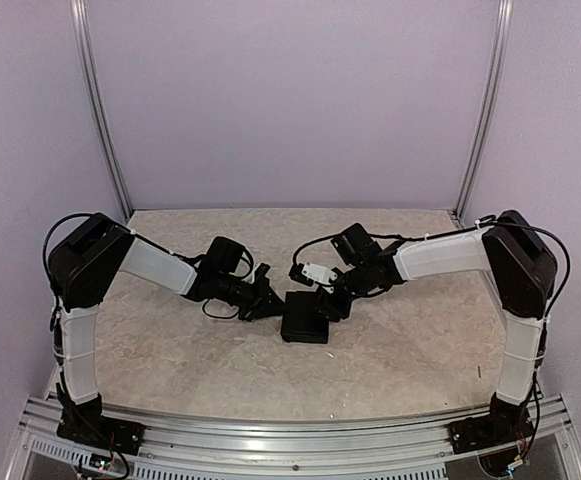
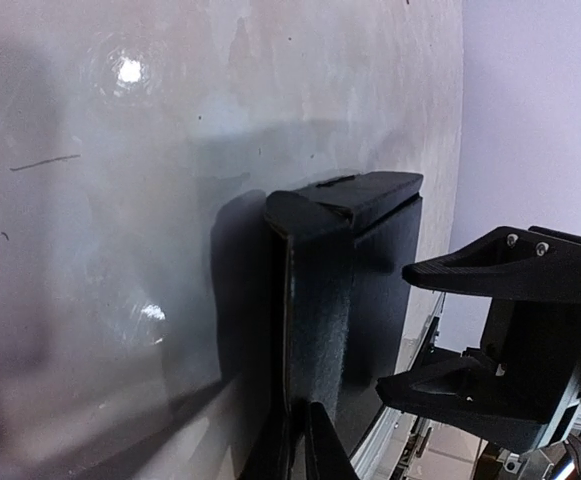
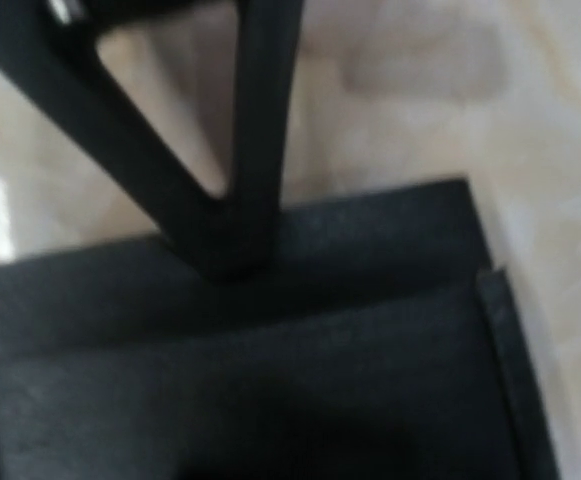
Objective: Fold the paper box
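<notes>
Two black grippers meet at one box, centre frame.
On the beige marbled table [image 1: 170,350], the matte black cardboard paper box [image 1: 305,325] sits mid-picture; left gripper [image 1: 270,302] clenches its thin wall, likely steadying it, while right gripper [image 1: 332,303], jaws parted and empty, presses a fingertip [image 3: 235,240] on top, apparently flattening a flap.

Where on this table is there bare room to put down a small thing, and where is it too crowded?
Crowded: the middle, where the left gripper and the right gripper meet at the paper box. Bare: the wide strip between the box and the front rail, and the far strip between the grippers and the back wall.
</notes>
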